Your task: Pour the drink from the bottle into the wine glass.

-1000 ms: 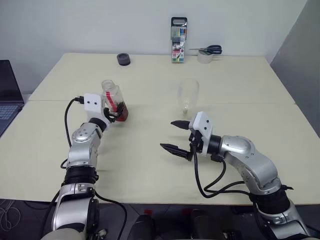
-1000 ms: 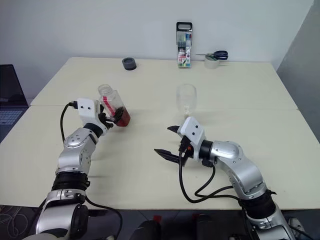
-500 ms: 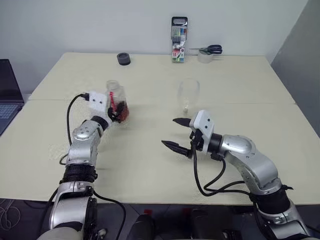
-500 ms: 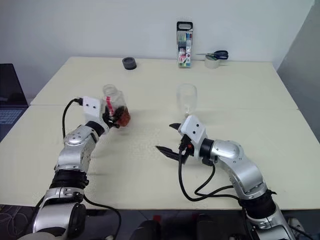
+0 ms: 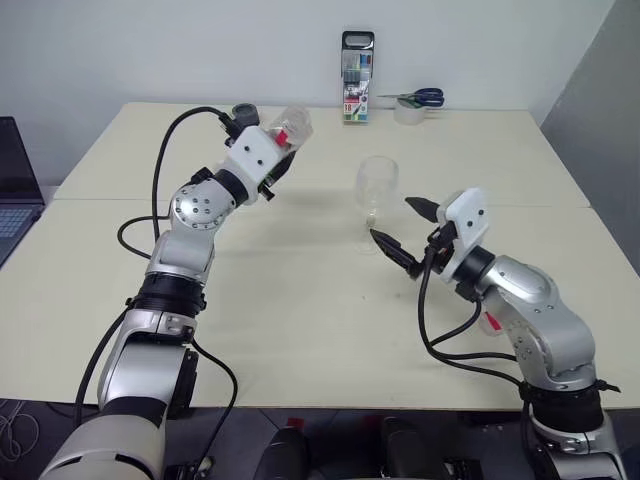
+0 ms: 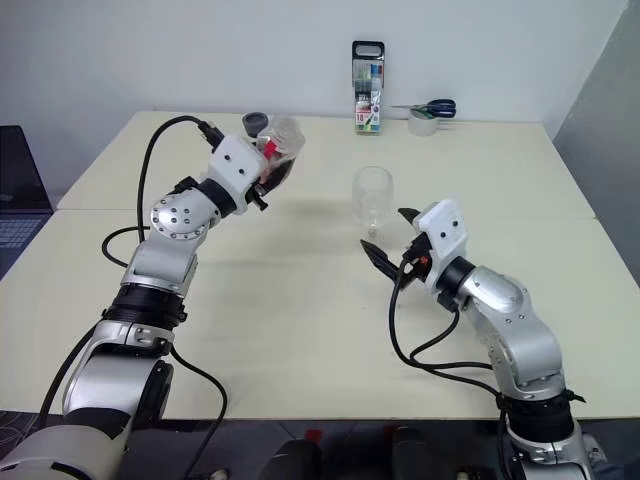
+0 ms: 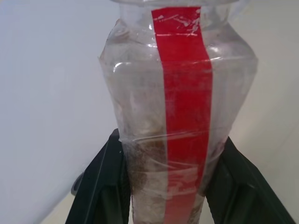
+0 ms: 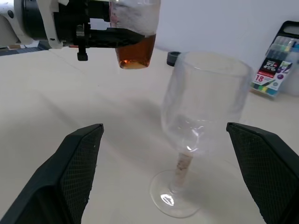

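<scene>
Above the matte table [image 5: 300, 330], the left end effector [image 6: 272, 170] clamps the clear squarish bottle [image 6: 281, 142]; the right end effector [image 5: 404, 228] gapes beside the rounded wine glass [image 5: 376, 185].

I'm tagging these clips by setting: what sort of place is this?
Probably an office or lab test room: plain cream tables against a bare white wall, a laptop at the edge, and a marker pack, scissors and tape roll at the back.

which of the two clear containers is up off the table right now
The bottle, with the red stripe, held in the left gripper above the table. The wine glass stands on the table.
</scene>
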Robot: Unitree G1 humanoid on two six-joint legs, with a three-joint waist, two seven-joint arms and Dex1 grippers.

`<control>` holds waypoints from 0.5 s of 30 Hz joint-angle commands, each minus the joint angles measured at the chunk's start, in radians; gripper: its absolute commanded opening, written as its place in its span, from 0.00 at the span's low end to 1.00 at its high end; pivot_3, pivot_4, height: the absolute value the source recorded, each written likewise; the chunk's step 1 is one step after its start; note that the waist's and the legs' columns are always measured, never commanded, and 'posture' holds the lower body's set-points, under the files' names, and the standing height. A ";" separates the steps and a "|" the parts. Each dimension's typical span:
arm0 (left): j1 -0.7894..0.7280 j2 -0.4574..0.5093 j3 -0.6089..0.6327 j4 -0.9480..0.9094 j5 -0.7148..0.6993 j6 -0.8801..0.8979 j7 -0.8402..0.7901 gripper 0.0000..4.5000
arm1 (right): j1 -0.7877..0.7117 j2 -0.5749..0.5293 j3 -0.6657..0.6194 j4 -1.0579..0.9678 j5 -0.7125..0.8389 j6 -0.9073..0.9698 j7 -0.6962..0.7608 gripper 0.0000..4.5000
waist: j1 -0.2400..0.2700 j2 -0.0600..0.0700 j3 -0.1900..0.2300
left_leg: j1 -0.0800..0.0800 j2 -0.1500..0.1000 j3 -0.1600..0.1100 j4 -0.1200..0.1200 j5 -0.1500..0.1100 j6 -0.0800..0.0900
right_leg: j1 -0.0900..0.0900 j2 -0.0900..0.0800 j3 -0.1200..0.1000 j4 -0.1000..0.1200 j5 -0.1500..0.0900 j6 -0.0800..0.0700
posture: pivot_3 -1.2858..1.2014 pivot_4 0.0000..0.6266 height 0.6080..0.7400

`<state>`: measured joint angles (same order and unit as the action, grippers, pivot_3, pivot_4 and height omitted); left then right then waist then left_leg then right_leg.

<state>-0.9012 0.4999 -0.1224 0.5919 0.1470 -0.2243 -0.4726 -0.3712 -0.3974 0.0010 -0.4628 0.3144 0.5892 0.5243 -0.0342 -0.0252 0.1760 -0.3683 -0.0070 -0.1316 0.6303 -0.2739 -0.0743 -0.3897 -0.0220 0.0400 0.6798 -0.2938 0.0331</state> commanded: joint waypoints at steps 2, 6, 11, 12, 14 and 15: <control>-0.115 -0.003 -0.042 0.092 0.073 -0.165 0.023 0.37 | -0.013 -0.013 -0.088 -0.044 0.075 -0.003 0.004 1.00 | 0.002 -0.001 0.002 | -0.001 0.000 0.000 0.000 0.000 0.001 | 0.000 0.000 0.000 0.000 0.000 0.000 | 0.52 0.24 1.00; -0.174 -0.016 -0.070 0.197 0.126 -0.261 0.055 0.37 | -0.008 -0.017 -0.098 -0.059 0.102 0.011 -0.005 1.00 | 0.001 -0.001 0.003 | -0.001 -0.001 0.000 0.000 -0.001 0.001 | 0.000 0.000 0.000 0.000 0.000 0.000 | 0.52 0.24 1.00; -0.226 -0.030 -0.096 0.294 0.175 -0.344 0.090 0.37 | 0.011 -0.017 -0.092 -0.069 0.107 0.006 -0.019 1.00 | -0.001 -0.001 0.003 | -0.001 -0.001 0.000 0.000 -0.001 0.001 | -0.001 0.000 0.000 0.000 0.000 0.000 | 0.52 0.24 1.00; -0.236 -0.034 -0.100 0.312 0.183 -0.356 0.097 0.37 | 0.013 -0.015 -0.092 -0.070 0.107 0.006 -0.026 1.00 | 0.000 -0.001 0.003 | -0.001 -0.001 0.000 0.000 -0.001 0.001 | -0.001 0.000 0.000 0.000 0.000 0.000 | 0.52 0.24 1.00; -0.263 -0.043 -0.111 0.347 0.198 -0.378 0.108 0.37 | 0.016 -0.012 -0.094 -0.072 0.109 0.009 -0.038 1.00 | 0.001 -0.001 0.003 | -0.002 -0.001 0.000 0.001 -0.001 0.001 | -0.001 0.000 0.000 0.000 0.000 0.000 | 0.52 0.24 1.00; -0.277 -0.048 -0.115 0.365 0.207 -0.388 0.116 0.37 | 0.016 -0.011 -0.092 -0.073 0.112 0.012 -0.043 1.00 | 0.001 -0.001 0.003 | -0.002 -0.001 0.000 0.001 -0.001 0.001 | -0.001 0.000 0.000 0.000 0.000 0.000 | 0.52 0.24 1.00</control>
<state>-1.1131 0.4546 -0.2388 0.9637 0.3463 -0.5733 -0.3895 -0.3546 -0.4078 -0.0776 -0.4885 0.4147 0.6048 0.4941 -0.0331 -0.0261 0.1790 -0.3706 -0.0078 -0.1318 0.6313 -0.2746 -0.0731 -0.3905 -0.0222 0.0394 0.6799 -0.2938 0.0332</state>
